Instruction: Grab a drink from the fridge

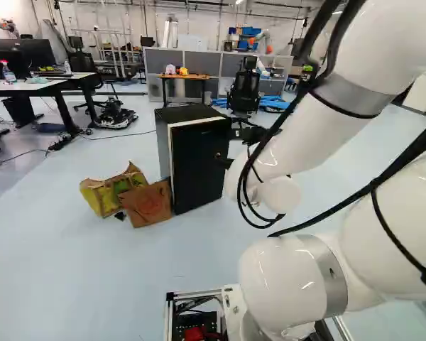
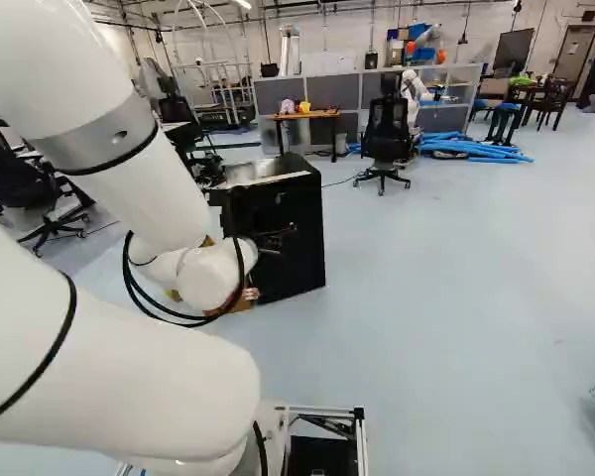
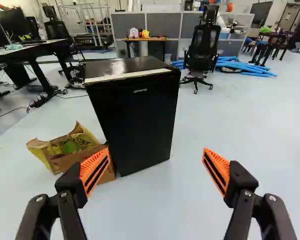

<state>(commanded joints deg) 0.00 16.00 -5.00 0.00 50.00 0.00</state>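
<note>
Fridge [image 3: 135, 117] ahead of spread claw [image 2: 281, 237]

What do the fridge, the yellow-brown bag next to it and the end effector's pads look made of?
Fridge: black painted metal, probably; flat panels, glare on the glossier top.
Bag: likely paper, dull; stiff creases and crumpled edges. Could be coated.
Pads: orange rubber or flexible plastic, matte; ribbed and slotted. Can't tell which.

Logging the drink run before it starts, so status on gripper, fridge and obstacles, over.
Gripper open, holding nothing. Fridge ahead, door looks shut. Paper bags on floor beside it; front approach looks unobstructed.
</note>
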